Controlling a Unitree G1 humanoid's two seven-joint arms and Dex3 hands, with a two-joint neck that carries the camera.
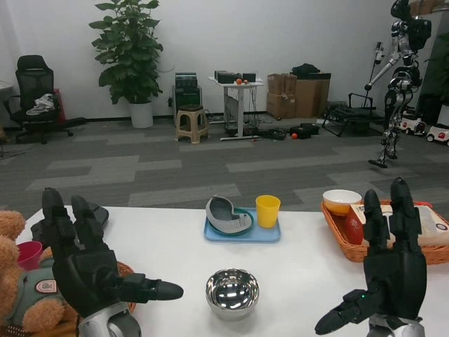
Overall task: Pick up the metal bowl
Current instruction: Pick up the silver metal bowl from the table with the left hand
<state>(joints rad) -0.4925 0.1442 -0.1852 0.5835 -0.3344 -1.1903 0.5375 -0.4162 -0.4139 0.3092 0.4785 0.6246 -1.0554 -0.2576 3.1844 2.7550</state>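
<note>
Both robot hands, left robot hand point(88, 270) and right robot hand point(389, 270), flank metal bowl point(232, 292) near table point(302, 260) edge.

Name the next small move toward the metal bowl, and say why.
Probably bring the right hand in toward the metal bowl: both it and the left hand are raised, open and apart from the bowl, which sits untouched between them on the table.
</note>
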